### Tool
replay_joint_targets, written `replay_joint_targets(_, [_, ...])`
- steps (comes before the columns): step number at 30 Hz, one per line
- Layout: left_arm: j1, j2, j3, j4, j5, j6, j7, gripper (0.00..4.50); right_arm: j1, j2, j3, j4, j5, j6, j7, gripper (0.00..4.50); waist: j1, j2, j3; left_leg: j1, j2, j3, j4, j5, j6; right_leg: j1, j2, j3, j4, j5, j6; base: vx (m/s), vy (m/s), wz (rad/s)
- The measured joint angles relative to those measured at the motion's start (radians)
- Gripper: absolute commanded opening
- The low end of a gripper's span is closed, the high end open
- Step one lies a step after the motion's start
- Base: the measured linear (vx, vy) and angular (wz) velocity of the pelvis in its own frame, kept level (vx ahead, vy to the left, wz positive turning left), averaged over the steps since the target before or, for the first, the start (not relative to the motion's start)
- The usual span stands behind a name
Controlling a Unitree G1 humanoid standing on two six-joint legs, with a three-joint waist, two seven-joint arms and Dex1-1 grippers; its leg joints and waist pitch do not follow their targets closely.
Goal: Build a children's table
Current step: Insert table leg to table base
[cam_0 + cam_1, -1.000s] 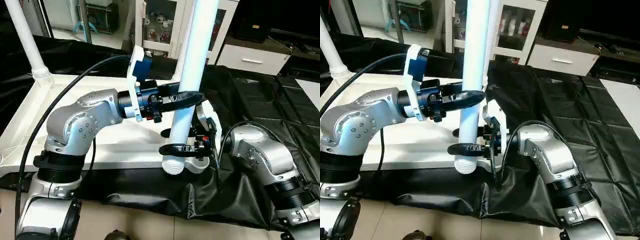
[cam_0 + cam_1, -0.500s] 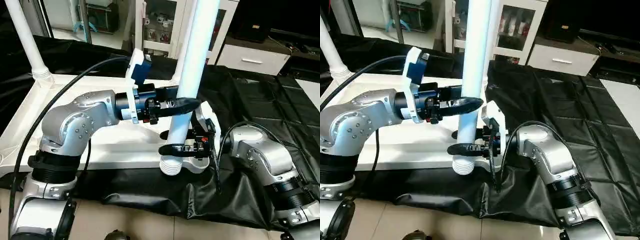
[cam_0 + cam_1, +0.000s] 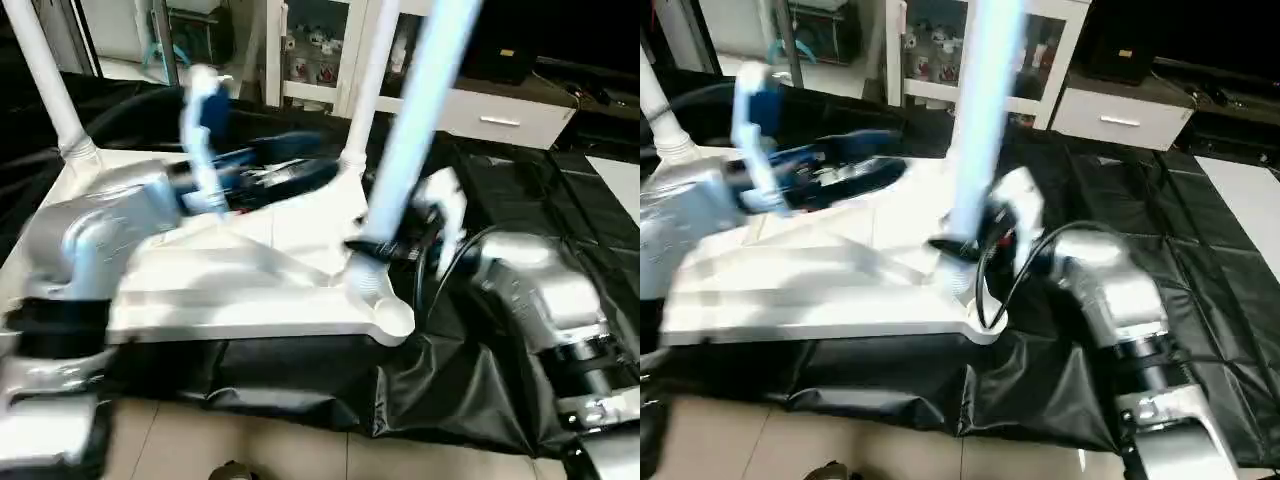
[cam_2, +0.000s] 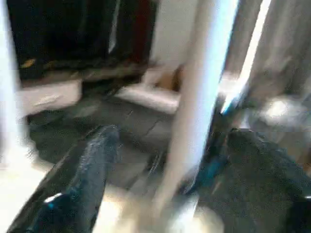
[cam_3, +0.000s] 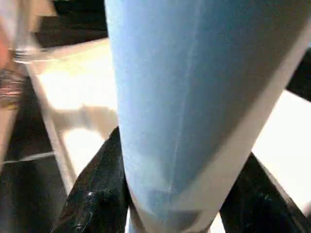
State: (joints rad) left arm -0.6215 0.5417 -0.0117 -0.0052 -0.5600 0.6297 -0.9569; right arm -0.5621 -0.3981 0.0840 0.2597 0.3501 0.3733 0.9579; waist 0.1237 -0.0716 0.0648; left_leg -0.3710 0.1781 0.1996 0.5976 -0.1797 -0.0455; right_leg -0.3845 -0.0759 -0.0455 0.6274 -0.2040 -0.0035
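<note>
The children's table top [image 3: 250,300] lies upside down on a black sheet, with one white leg [image 3: 45,85] standing in its far left corner and another [image 3: 362,90] at the far right. A third leg [image 3: 415,130] leans with its top to the right, its ribbed lower end just above the near right corner socket [image 3: 388,312]. My right gripper [image 3: 385,248] is shut on this leg low down, a black finger [image 5: 92,194] on each side. My left gripper [image 4: 170,194] stands open over the table top, left of the leg and apart from it.
Black sheeting [image 3: 530,190] covers the floor under and right of the table. A white cabinet with glass doors [image 3: 310,45] and a low white drawer unit [image 3: 490,115] stand behind. Bare floor tiles [image 3: 300,455] run along the near edge.
My left gripper has opened, let go of the leg and drawn back to the left. The right gripper has carried the leg's lower end back over the table corner, tilting it.
</note>
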Motion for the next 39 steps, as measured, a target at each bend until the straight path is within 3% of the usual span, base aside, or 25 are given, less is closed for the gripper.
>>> replay_joint_targets(3, [0.087, -0.026, -0.121, 0.005, 0.12, -0.114, -0.002, 4.16, 0.039, -0.005, -0.04, -0.002, 0.001, -0.011, -0.041, 1.84, 0.006, -0.002, 0.0, -0.001, 0.0, 0.0, 0.001, 0.0, 0.001, 0.0, 0.0, 0.0, -0.001, 0.0, 0.0, 0.0, 0.0, 0.0])
replay_joint_targets(8, [0.12, -0.088, -0.315, 0.069, 0.268, -0.289, 0.002, 4.16, 0.106, -0.005, -0.08, -0.033, 0.009, -0.011, -0.077, 1.84, 0.002, 0.003, 0.001, 0.001, 0.0, 0.0, 0.001, 0.0, 0.001, 0.001, 0.0, 0.001, 0.0, 0.0, 0.0, 0.0, 0.0, 0.0])
replay_joint_targets(14, [0.151, -0.154, -0.394, 0.091, 0.296, -0.295, -0.022, 4.16, 0.169, -0.018, -0.097, -0.113, 0.027, 0.012, -0.089, 1.84, -0.02, 0.009, 0.001, 0.002, 0.001, 0.0, 0.0, 0.0, 0.0, 0.0, 0.001, 0.001, 0.002, 0.0, 0.0, 0.0, 0.0, 0.0])
replay_joint_targets(17, [0.121, -0.142, -0.452, 0.17, 0.382, -0.341, -0.02, 3.99, 0.209, -0.03, -0.096, -0.17, 0.035, 0.03, -0.088, 1.84, -0.024, 0.02, -0.002, 0.002, 0.0, 0.0, 0.0, 0.0, 0.0, 0.0, 0.0, 0.001, 0.002, 0.0, 0.0, 0.0, 0.0, 0.0])
replay_joint_targets(21, [0.104, -0.121, -0.477, 0.273, 0.464, -0.355, -0.008, 3.68, 0.233, -0.032, -0.089, -0.218, 0.044, 0.058, -0.086, 1.84, -0.033, 0.026, -0.003, 0.002, 0.0, 0.0, 0.0, 0.0, 0.0, 0.0, 0.001, 0.001, 0.002, 0.0, 0.001, 0.0, 0.0, 0.0])
replay_joint_targets(27, [0.095, -0.093, -0.477, 0.265, 0.477, -0.302, -0.022, 3.32, 0.237, -0.036, -0.075, -0.222, 0.046, 0.061, -0.085, 1.84, -0.033, 0.027, -0.003, 0.002, 0.0, 0.0, 0.0, 0.0, 0.0, 0.0, 0.0, 0.001, 0.002, 0.0, 0.0, 0.0, 0.0, 0.0])
replay_joint_targets(39, [0.089, -0.095, -0.5, 0.242, 0.532, -0.301, -0.04, 2.32, 0.236, -0.036, -0.049, -0.224, 0.044, 0.063, -0.076, 1.84, -0.03, 0.027, -0.003, 0.002, 0.0, 0.0, 0.0, 0.0, 0.0, 0.0, 0.0, 0.001, 0.001, 0.0, 0.0, 0.0, 0.0, 0.0])
